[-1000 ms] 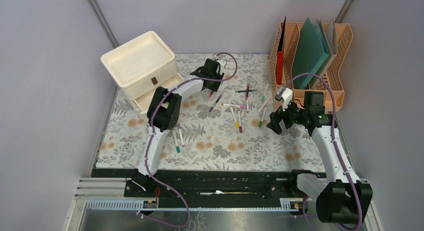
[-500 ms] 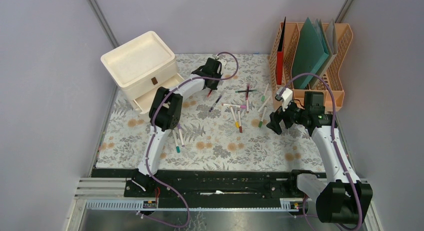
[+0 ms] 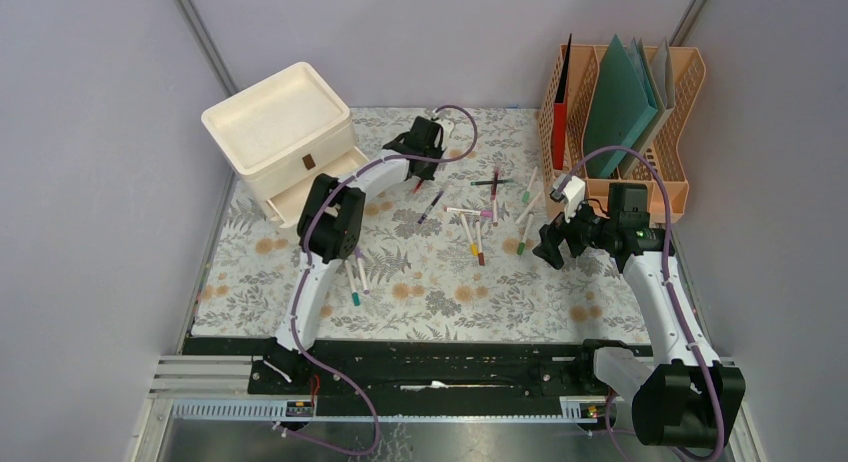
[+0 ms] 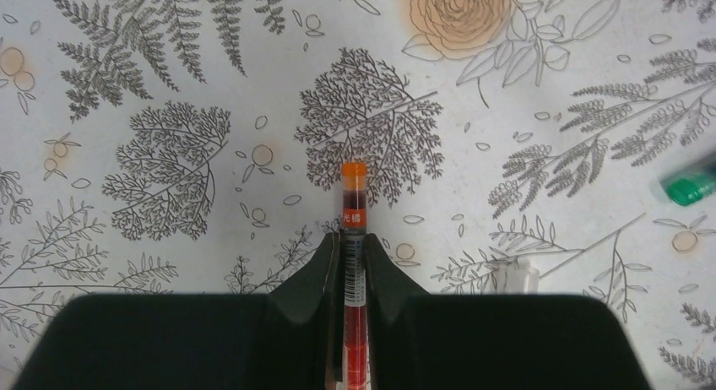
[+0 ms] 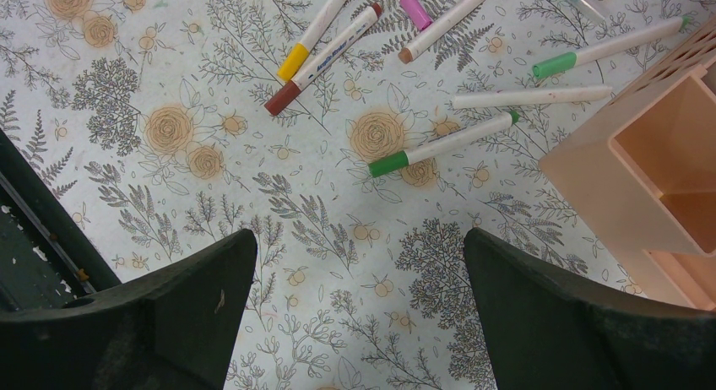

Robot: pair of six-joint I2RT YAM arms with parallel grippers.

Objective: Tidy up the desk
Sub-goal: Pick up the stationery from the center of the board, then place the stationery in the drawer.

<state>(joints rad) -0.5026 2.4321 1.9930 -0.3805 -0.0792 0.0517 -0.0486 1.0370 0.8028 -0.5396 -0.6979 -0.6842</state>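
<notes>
Arm outstretched, left hand clamped on orange-capped pen, right hand spread wide

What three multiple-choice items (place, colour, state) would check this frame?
1. Where on the desk does the peach file rack stand? A far right corner; B far left corner; C near edge.
2. What colour is the tip of the pen in the left gripper? A blue; B orange; C green.
3. How is the right gripper? A shut on a marker; B shut on a folder; C open, empty.
Key: 1 A, seen from above; 2 B, left wrist view; 3 C, jaws wide apart.
</notes>
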